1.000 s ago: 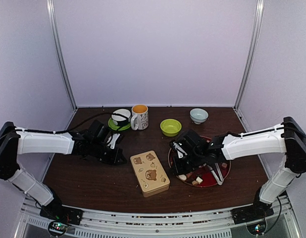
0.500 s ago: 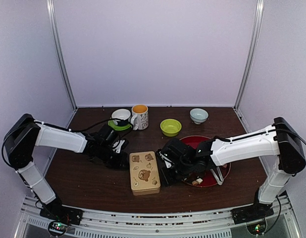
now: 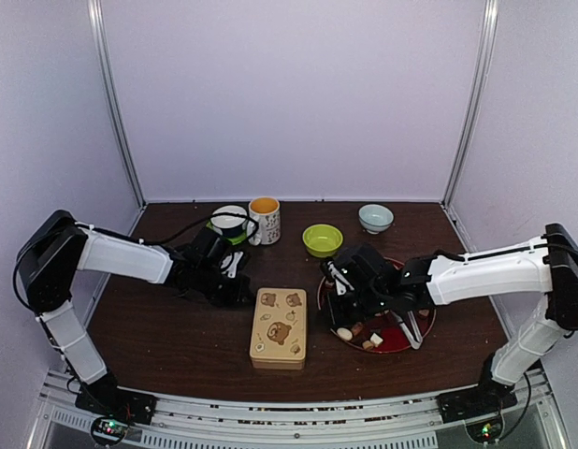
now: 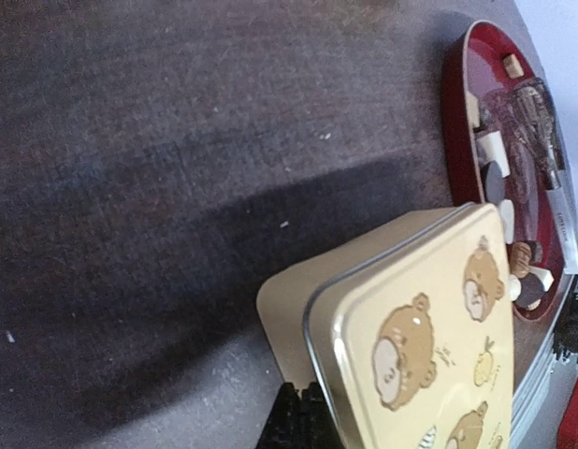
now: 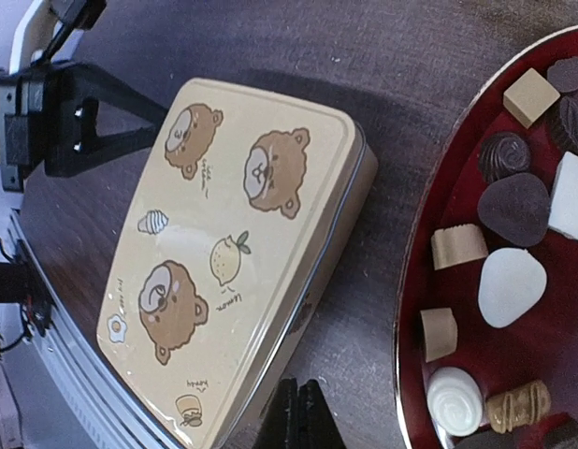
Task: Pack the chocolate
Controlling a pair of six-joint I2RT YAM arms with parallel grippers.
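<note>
- The left gripper [image 4: 298, 423] is squeezed together, empty, just beside the bear tin [image 4: 415, 327].
- The right gripper [image 5: 296, 412] is together too, near the chocolate [image 5: 512, 281] on the red plate [image 5: 574, 309].

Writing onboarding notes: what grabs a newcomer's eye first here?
The cream bear-print tin, lid shut, lies front and centre on the dark table. Right of it, a red plate holds assorted chocolates in dark, tan and white. The left gripper and right gripper, both shut, flank the tin, neither holding anything.
</note>
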